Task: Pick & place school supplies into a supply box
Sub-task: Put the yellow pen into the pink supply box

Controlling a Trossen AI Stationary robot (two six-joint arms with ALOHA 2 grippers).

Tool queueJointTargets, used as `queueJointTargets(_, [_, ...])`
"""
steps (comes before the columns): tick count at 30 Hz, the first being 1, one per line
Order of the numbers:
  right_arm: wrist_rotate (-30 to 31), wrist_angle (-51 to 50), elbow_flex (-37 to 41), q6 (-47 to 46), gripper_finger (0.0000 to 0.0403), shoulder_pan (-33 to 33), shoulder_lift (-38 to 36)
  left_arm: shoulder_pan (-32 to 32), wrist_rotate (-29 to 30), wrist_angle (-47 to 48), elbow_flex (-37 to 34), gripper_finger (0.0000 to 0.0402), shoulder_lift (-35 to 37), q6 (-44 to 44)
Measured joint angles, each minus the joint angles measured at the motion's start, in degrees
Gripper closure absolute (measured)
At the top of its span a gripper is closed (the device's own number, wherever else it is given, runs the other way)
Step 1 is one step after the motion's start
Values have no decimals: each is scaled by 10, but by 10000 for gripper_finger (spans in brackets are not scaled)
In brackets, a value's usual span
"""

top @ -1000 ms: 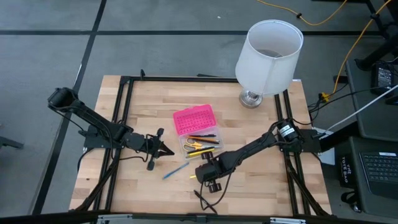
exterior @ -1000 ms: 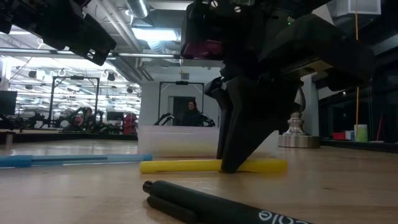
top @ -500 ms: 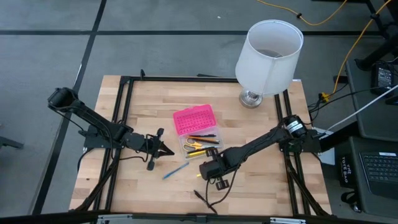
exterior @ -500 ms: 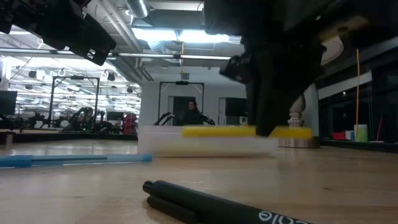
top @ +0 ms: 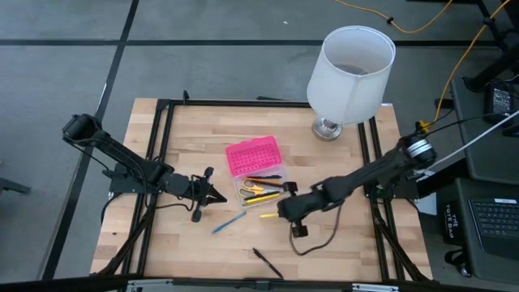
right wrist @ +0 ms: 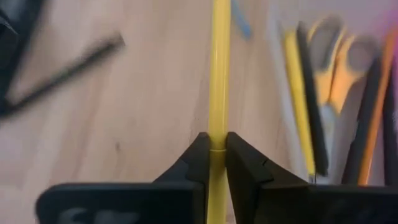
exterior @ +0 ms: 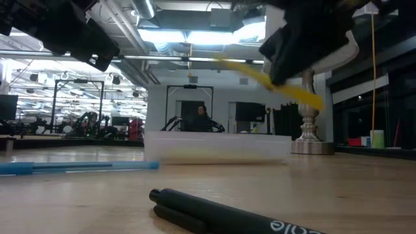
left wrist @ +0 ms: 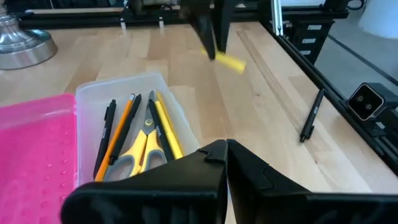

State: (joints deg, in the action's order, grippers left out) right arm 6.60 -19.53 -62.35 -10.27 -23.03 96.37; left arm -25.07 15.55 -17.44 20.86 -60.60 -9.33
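My right gripper is shut on a yellow pen and hovers above the table just right of the supply box's clear base. The base holds yellow-handled scissors, pencils and a black pen. Its pink lid lies open on the far side. A blue pen and a black pen lie flat on the wood. My left gripper is shut and waits left of the box. My right gripper pinches the yellow pen's shaft between its two fingers, which lie across the pen and come from above. The pen is lifted clear of the table and tilts, one end lower than the other.
A white lampshade on a metal foot stands at the far right of the table. Black frame bars run along the table's sides. A cable trails from the right arm. Bare wood lies near the table's near edge.
My right gripper has raised the yellow pen off the table, where it lay flat a second ago, and carried it toward the right and far side, close to the box. The pen went from level to tilted. The left arm has kept still.
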Motion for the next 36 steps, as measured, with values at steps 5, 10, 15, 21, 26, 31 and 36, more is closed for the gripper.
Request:
queueJointTargets(5, [23, 147, 114, 16, 366, 6, -84, 0, 0, 1, 0, 398, 0, -4])
queueJointTargets(10, [31, 308, 208, 47, 366, 23, -136, 0, 1, 1, 0, 398, 0, -4])
queueJointTargets(15, [30, 459, 273, 96, 363, 55, -141, 0, 3, 10, 0, 398, 0, -4])
queueJointTargets(21, [18, 497, 277, 115, 365, 92, -141, 0, 3, 10, 0, 398, 0, -16])
queueJointTargets(26, [-35, 533, 270, 155, 364, 100, -141, 0, 11, 10, 0, 398, 0, -12])
queueJointTargets(31, [-37, 532, 259, 187, 364, 100, -141, 0, 13, 10, 0, 398, 0, -44])
queueJointTargets(36, [-37, 517, 246, 194, 364, 100, -141, 0, 13, 10, 0, 398, 0, -51])
